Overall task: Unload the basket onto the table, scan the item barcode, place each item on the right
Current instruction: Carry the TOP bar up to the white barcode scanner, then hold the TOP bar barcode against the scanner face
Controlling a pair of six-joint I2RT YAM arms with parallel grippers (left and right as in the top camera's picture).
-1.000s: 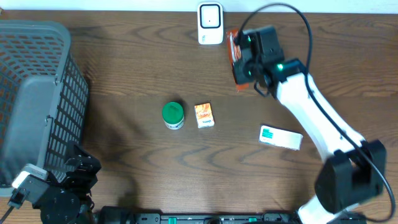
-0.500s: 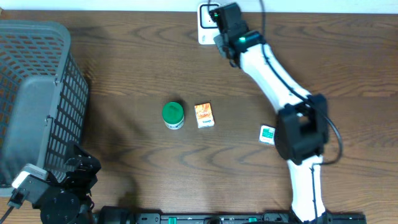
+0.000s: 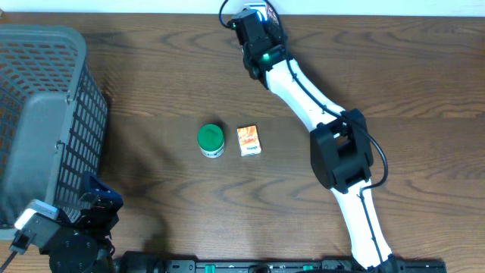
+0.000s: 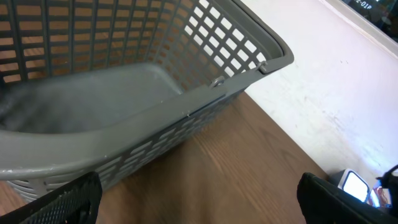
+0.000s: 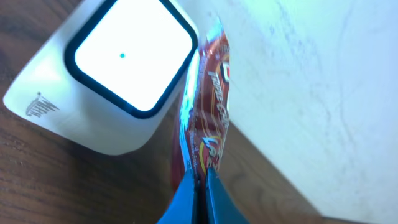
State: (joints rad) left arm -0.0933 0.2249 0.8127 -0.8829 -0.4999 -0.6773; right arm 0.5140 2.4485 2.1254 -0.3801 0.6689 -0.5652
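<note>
One red snack packet (image 5: 210, 115) pinched in right gripper (image 5: 200, 183), just beside white scanner (image 5: 118, 68), frame's upper left; left gripper (image 4: 199, 199) spread wide near grey basket (image 4: 186, 106).

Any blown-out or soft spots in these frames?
Right wrist: the white barcode scanner window is blown out, while the red snack packet shows detail. Left wrist: the grey plastic basket interior is soft. Overhead: even light, soft shadow beside the basket.

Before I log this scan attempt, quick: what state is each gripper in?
Left gripper: open, holding nothing.
Right gripper: closed on the red snack packet, right next to the scanner.
</note>
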